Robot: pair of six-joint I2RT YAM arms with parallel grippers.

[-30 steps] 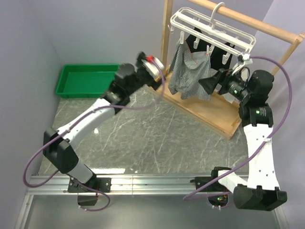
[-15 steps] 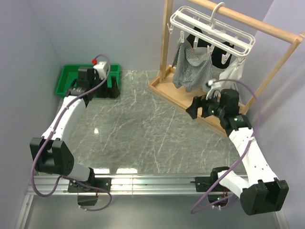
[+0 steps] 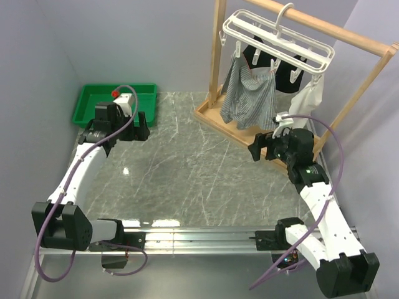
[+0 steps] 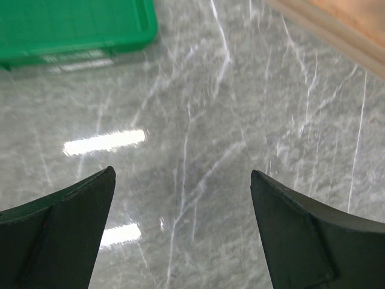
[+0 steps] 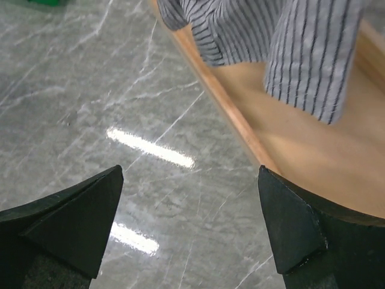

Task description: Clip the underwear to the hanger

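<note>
The underwear (image 3: 249,93) is hanging from the hanger (image 3: 277,40), seemingly clipped, so the left gripper (image 4: 180,235) and right gripper (image 5: 189,229) are hovering low, jaws spread and empty.

On my feed both arms match: the left arm (image 3: 84,163) and the right arm (image 3: 319,198) are smooth white shell links joined by chunky black joint housings; a thin purple cable (image 3: 35,246) trails in loose loops along each one; I can see a small red cap (image 3: 115,93) on the white block at the left wrist; the left gripper (image 4: 181,173) ends in two matte black wedge-shaped fingers (image 4: 54,235); the right gripper (image 5: 190,171) has the same dark, slope-edged pair.
</note>
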